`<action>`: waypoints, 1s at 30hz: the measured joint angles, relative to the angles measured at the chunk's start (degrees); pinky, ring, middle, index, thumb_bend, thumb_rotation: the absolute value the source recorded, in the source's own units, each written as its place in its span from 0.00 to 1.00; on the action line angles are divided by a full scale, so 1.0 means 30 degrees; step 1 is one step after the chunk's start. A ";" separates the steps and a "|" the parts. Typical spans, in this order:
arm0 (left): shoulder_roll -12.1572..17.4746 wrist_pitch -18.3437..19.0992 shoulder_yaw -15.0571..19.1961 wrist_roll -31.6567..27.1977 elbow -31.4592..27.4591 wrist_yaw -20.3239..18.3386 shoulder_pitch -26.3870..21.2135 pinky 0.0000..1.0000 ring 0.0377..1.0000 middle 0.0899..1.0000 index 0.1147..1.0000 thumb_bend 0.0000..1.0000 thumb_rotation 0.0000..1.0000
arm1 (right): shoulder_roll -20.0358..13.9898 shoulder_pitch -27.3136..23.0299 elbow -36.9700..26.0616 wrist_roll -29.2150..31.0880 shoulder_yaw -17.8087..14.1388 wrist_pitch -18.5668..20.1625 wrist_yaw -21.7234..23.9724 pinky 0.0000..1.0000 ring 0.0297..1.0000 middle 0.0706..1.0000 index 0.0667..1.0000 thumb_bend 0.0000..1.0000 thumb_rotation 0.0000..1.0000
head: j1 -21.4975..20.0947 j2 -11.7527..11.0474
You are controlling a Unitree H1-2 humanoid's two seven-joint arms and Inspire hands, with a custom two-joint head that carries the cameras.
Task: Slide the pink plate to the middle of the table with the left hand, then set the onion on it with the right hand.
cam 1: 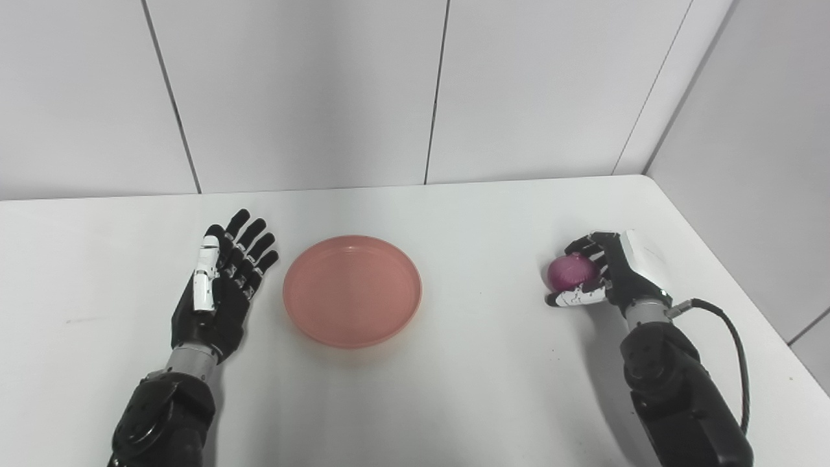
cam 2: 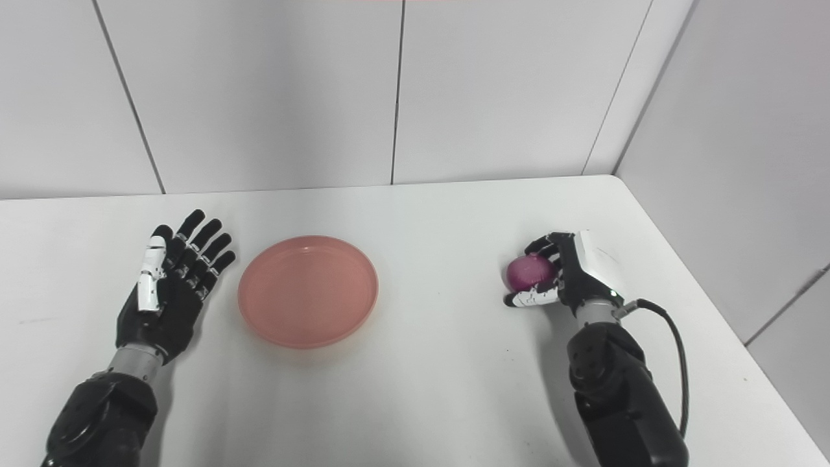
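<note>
two head cams side by side, looking down and forward over the worktop (cam 1: 480,214), mid range, both covering the same worktop and back wall (cam 2: 272,97)

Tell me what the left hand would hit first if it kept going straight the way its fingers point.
Nothing, it seems. The left hand points away and slightly right, passing left of the pink plate over bare table toward the back wall. Depth is hard to judge.
</note>
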 measured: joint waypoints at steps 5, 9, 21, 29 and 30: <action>-0.0027 0.0000 -0.0007 0.0004 -0.0011 0.0001 0.0000 0.93 0.93 0.93 0.92 0.45 1.00 | -0.0099 -0.0001 -0.0024 -0.0018 0.0054 -0.0012 0.0101 0.38 0.44 0.49 0.45 0.52 0.13 | 0.0059 0.0029; -0.0043 0.0001 -0.0003 0.0003 -0.0037 0.0003 0.0000 0.93 0.93 0.93 0.92 0.46 1.00 | -0.0099 0.0000 -0.0060 -0.0035 0.0055 -0.0011 0.0102 0.39 0.46 0.50 0.45 0.52 0.13 | 0.0059 0.0000; -0.0105 0.0001 -0.0003 0.0006 -0.0047 0.0052 0.0001 0.93 0.93 0.93 0.91 0.46 1.00 | 0.0152 0.0028 -0.1736 0.0280 -0.0044 -0.0012 0.0133 0.40 0.46 0.49 0.45 0.52 0.12 | 0.0293 -0.0029; -0.0203 0.0006 -0.0004 0.0009 -0.0062 0.0257 0.0000 0.93 0.93 0.93 0.91 0.45 1.00 | 0.0411 -0.0306 -0.3168 0.0303 0.0093 -0.0008 0.0666 0.45 0.49 0.52 0.45 0.52 0.13 | 0.0469 -0.0059; -0.0217 0.0007 -0.0026 0.0018 -0.0063 0.0264 0.0001 0.92 0.92 0.93 0.91 0.45 1.00 | 0.0486 -0.0460 -0.3361 0.0233 0.0252 -0.0005 0.0768 0.46 0.49 0.52 0.45 0.52 0.13 | 0.0614 -0.0117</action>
